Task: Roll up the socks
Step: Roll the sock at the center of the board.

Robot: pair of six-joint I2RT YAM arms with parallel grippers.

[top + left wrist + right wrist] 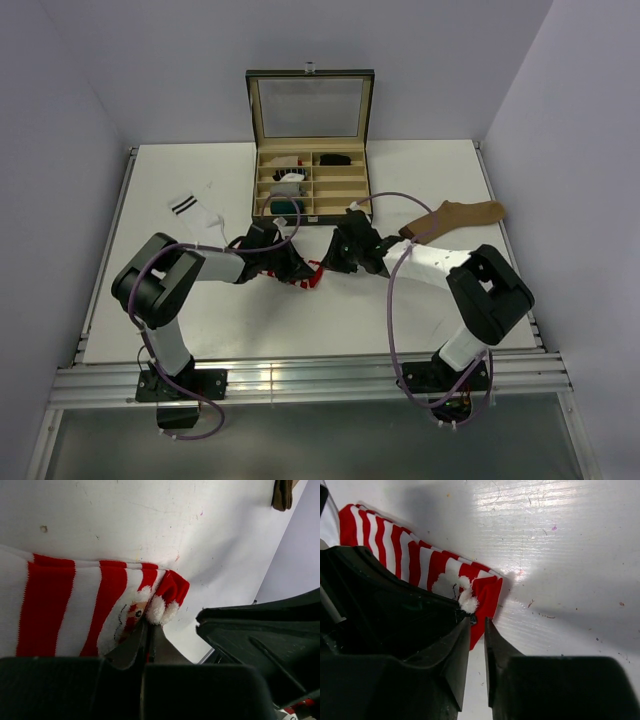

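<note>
Striped Santa sock (pixel 75 605) lies flat on desk (pixel 450 180) between both arms. Left tool (pixel 146 645) clenched on its edge; right tool (pixel 477 630) narrowed around the toe. Grip should seat firmly before rolling.

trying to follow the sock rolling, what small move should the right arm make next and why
Probably finish closing the right gripper on the striped sock. Its fingers straddle the sock's red edge with a narrow gap, while the left gripper pinches the same end, so both could then start the roll.

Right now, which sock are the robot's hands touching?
The red-and-white striped Santa sock. The tan sock and white sock lie apart, untouched.
</note>
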